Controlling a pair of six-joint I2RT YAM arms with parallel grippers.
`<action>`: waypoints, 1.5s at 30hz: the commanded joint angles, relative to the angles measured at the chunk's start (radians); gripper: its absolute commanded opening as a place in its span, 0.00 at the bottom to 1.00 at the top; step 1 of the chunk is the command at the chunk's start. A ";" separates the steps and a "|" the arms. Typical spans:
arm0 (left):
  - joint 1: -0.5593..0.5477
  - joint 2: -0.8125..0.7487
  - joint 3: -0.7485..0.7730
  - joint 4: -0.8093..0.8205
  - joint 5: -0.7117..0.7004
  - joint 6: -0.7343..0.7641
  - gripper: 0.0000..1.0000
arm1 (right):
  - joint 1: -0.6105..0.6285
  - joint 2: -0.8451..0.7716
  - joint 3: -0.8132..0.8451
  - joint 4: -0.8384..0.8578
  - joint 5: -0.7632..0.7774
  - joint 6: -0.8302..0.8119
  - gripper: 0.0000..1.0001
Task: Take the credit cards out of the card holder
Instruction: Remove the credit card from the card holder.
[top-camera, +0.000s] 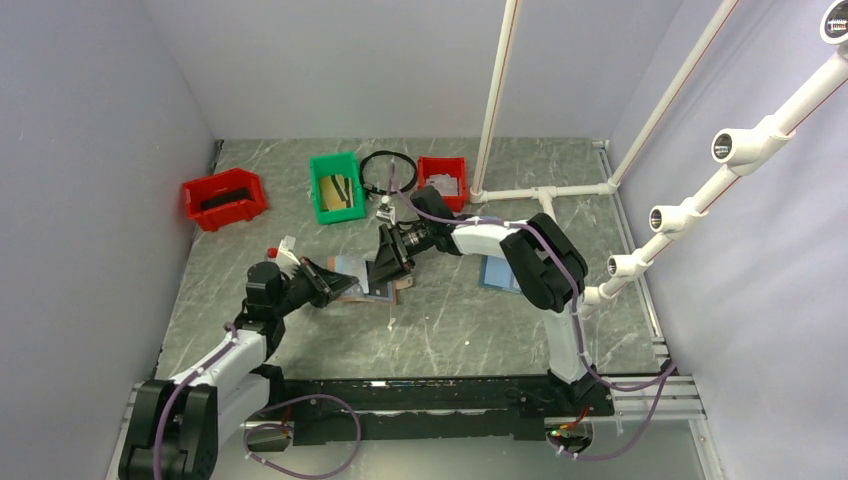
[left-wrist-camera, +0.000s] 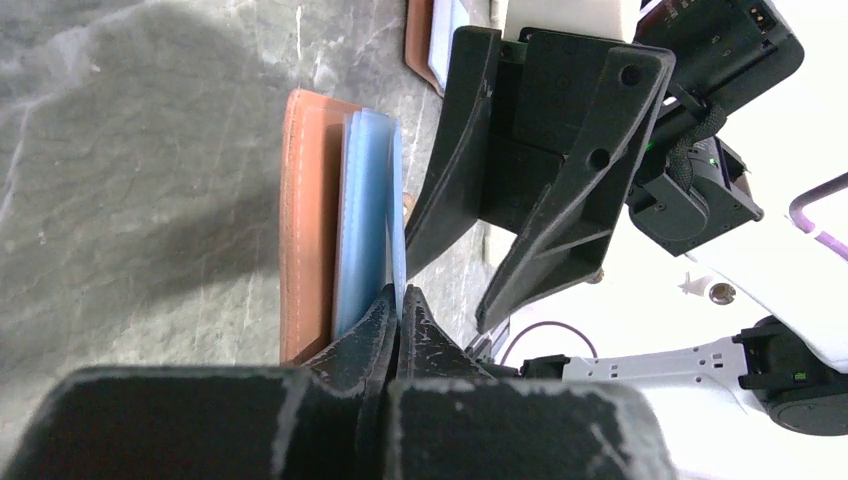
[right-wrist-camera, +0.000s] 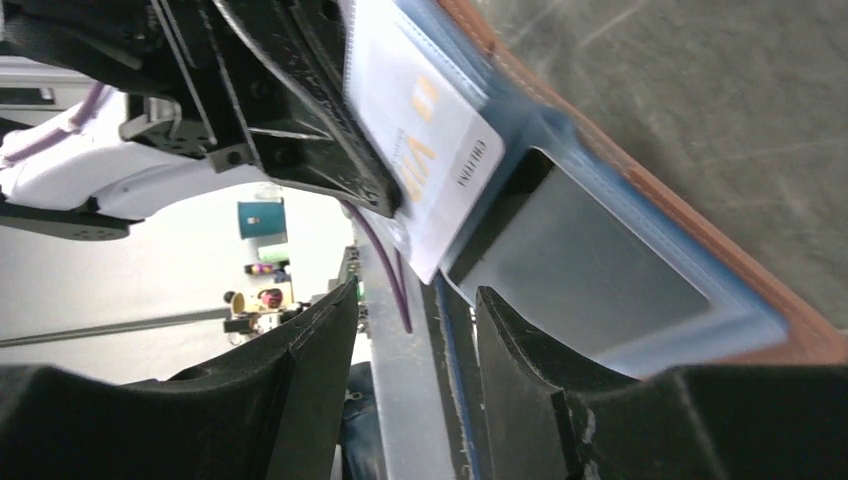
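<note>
My left gripper (left-wrist-camera: 397, 305) is clamped shut on a pale blue pocket page (left-wrist-camera: 365, 220) of the reddish-brown bifold card holder (left-wrist-camera: 305, 220), mid-frame in the top view. My right gripper (right-wrist-camera: 415, 350) has its jaws apart just below a pale, gold-lettered plastic credit card (right-wrist-camera: 425, 150) poking from its pocket, I think. This is the extraction step: next, nip that card's edge and draw it out

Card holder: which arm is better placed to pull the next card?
Right: the right pincer, open, sits close to the pale card; the left pincer is shut on the card holder.

Matt leathery card holder (left-wrist-camera: 303, 230)
</note>
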 joint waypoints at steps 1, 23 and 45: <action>0.003 0.031 0.028 0.156 0.041 -0.014 0.00 | 0.015 -0.062 -0.011 0.176 -0.077 0.154 0.49; -0.003 -0.025 0.045 0.168 -0.042 -0.056 0.00 | 0.001 -0.106 0.025 0.053 -0.014 0.085 0.47; -0.068 0.117 0.082 0.331 -0.022 -0.113 0.04 | -0.004 -0.074 0.008 0.223 -0.042 0.268 0.16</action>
